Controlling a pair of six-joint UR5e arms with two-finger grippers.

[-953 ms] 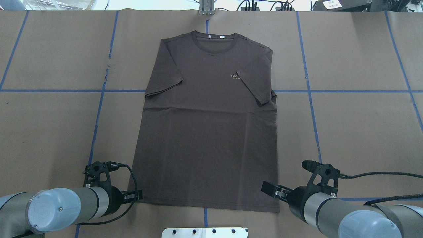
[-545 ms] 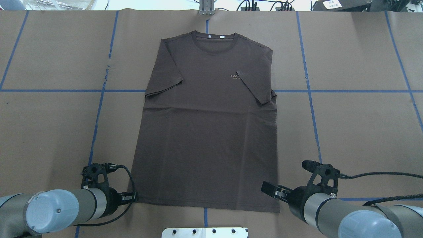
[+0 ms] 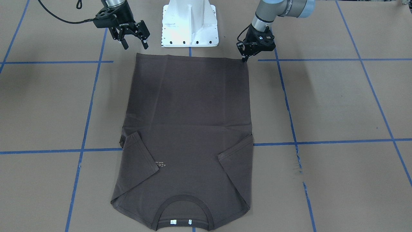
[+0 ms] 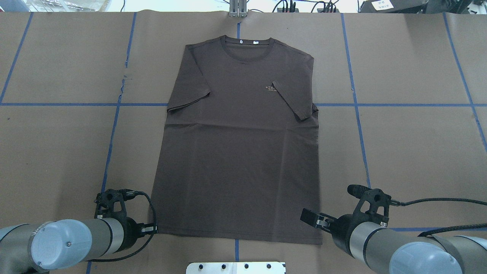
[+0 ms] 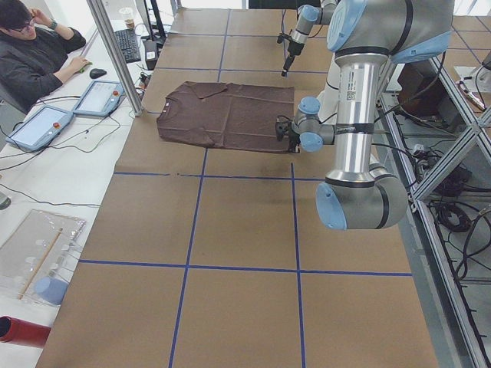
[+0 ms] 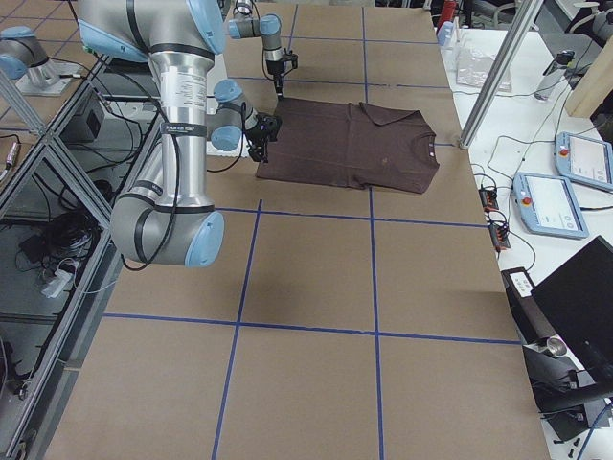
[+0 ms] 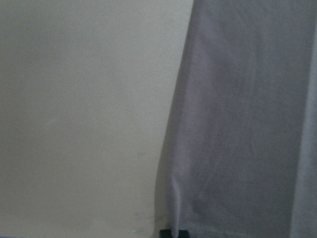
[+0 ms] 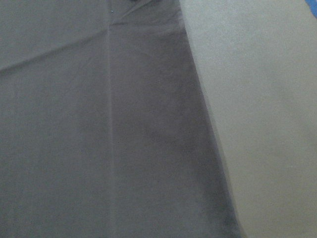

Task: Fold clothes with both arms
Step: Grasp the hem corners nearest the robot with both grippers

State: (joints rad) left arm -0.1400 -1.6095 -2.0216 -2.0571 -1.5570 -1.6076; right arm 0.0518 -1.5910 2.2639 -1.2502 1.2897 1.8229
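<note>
Beyond the left fingers, pressed together and apparently pinching its hem corner, the dark brown T-shirt lies flat on the table, long axis running away; the right fingers, spread, hover near the opposite corner.

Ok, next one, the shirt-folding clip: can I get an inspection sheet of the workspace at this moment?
Surface: brown paper table cover with a blue tape grid.
Job's things: dark brown T-shirt lying flat, front up, both sleeves folded inward, collar on the side away from the robot.
Clutter: nothing seen on the paper.
Hands: left hand at one hem corner, shut; right hand open, near the other hem corner, holding nothing.
Cables: black cable trailing from the right wrist; a shorter loop at the left wrist.
Surroundings: white robot base; seated person and control tablets at a side desk.
</note>
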